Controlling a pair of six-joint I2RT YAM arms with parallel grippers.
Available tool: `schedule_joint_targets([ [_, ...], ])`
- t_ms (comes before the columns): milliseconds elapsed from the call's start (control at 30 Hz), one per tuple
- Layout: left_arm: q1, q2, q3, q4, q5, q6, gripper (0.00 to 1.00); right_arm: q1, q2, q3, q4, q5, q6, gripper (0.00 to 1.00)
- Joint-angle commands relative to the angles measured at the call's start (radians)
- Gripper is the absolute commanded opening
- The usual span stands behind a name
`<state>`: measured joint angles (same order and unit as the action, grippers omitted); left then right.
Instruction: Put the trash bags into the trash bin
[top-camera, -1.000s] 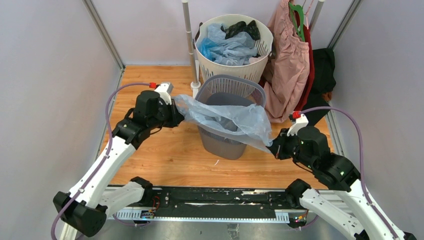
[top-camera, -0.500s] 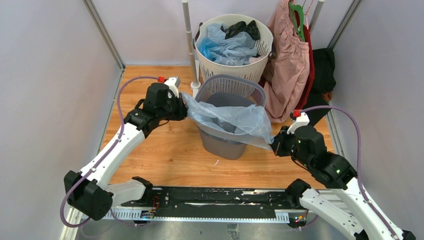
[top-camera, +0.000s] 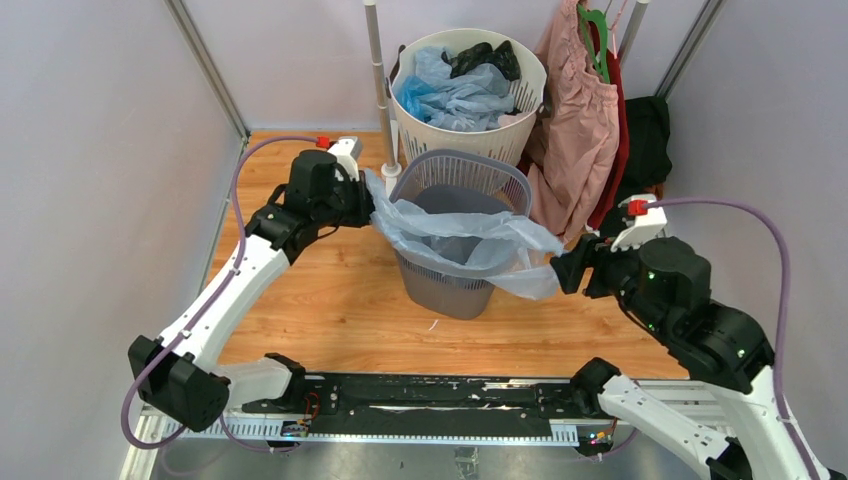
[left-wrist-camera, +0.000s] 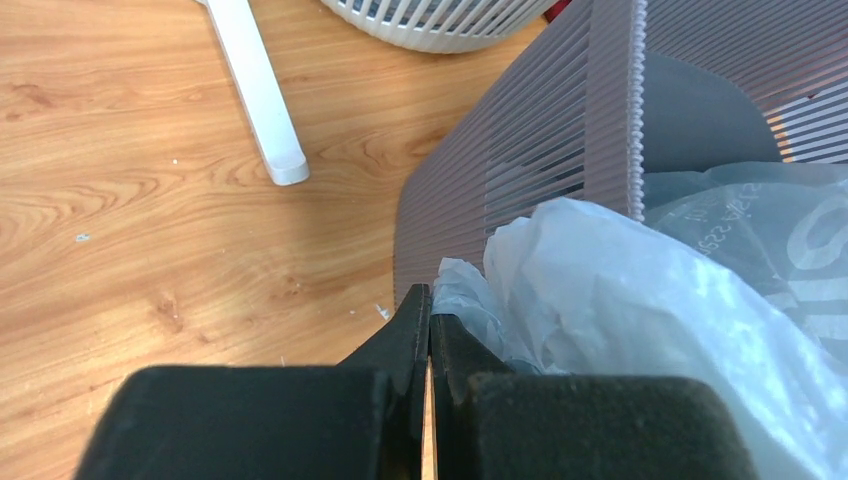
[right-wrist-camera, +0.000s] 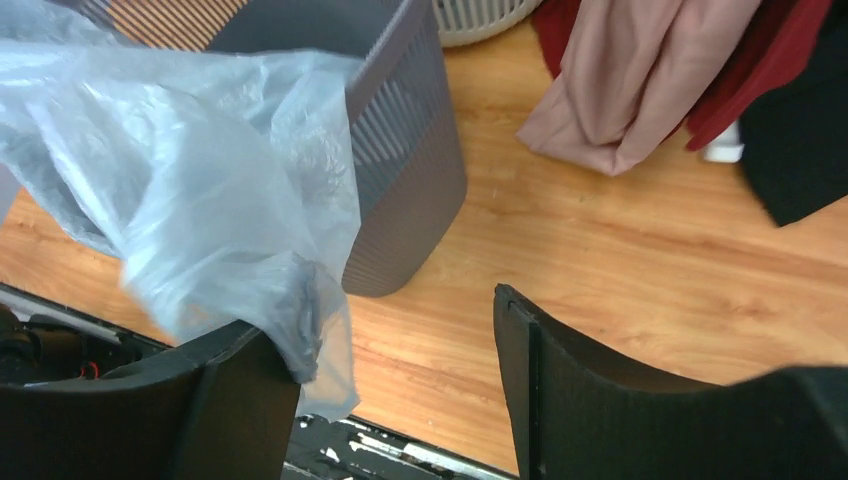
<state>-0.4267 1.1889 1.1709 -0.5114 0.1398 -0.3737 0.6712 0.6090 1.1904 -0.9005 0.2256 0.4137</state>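
Our right pincer (top-camera: 566, 272) has lifted and stands spread; the pale blue see-through plastic bag (top-camera: 470, 225) drapes over the dark grey mesh bin (top-camera: 440, 285), its left corner pinched in our left pincer (top-camera: 368, 205).

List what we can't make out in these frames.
- Trash bin floor: top external, trash bag covers it.
- Bag lettering: left wrist, cut at right edge.
- Right end effector: one fingertip, right wrist, bag draped over it.
- White basket lower contents: top external, buried.
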Motion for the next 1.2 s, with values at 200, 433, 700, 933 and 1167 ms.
schedule_joint_targets([
  [200,0.009,0.065,0.064,-0.039,0.013,0.045,0.00,-0.009,0.108,0.282,-0.156,0.047,-0.186,0.71],
  [433,0.009,0.080,0.095,-0.072,0.011,0.065,0.00,-0.009,0.099,0.361,-0.234,0.098,-0.213,0.67],
  [700,0.009,0.107,0.152,-0.128,0.012,0.097,0.00,-0.009,0.125,0.431,-0.178,-0.184,-0.341,0.66],
  [933,0.009,0.139,0.176,-0.161,-0.007,0.117,0.00,-0.009,0.325,0.616,-0.206,-0.525,-0.473,0.71],
  [1167,0.009,0.162,0.188,-0.184,-0.009,0.131,0.00,0.008,0.462,0.685,-0.143,-0.577,-0.596,0.73],
])
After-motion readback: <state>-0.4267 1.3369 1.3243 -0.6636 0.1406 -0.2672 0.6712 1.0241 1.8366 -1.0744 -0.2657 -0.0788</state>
